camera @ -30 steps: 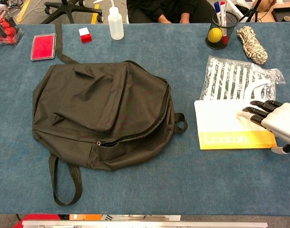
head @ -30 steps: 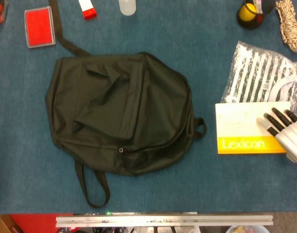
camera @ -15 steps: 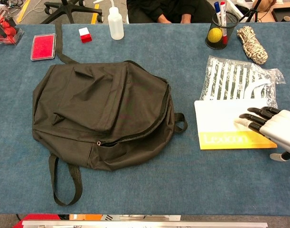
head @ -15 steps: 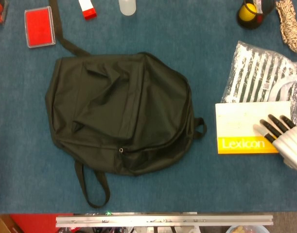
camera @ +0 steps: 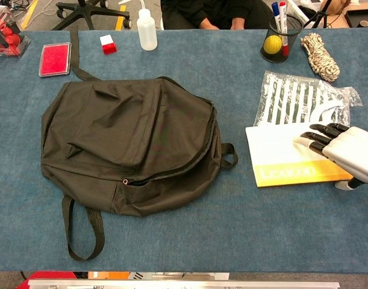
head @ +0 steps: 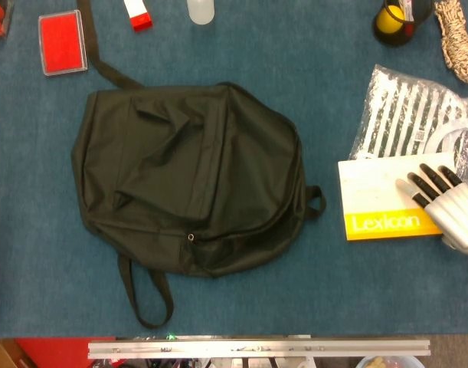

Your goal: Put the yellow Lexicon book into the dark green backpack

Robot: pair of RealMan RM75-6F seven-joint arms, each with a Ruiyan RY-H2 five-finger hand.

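**Right hand on Lexicon book, backpack lying flat**

Blue felt table (camera: 232,241) carries everything. Dark green backpack (head: 188,176) lies flat left of centre, zipper partly open along the lower front edge, one strap loop (camera: 81,232) trailing toward the near edge, another strap running up past the red stamp pad (head: 62,42).

Yellow Lexicon book (head: 387,199) lies flat on the table right of the backpack, apart from it, cover up, slightly rotated. Its far edge touches or overlaps the clear bag with a white striped item (camera: 304,99).

Right hand (head: 440,201) lies on the book's right end, fingers (camera: 313,139) extended and slightly apart, tips resting on the white part of the cover. Whether the thumb is under the book's edge, cannot tell. Left hand out of both views.

Far edge: squeeze bottle (camera: 146,30), small red-and-white block (camera: 108,44), coiled rope (camera: 319,55), black mesh pen cup (camera: 279,39) with a yellow ball in it.
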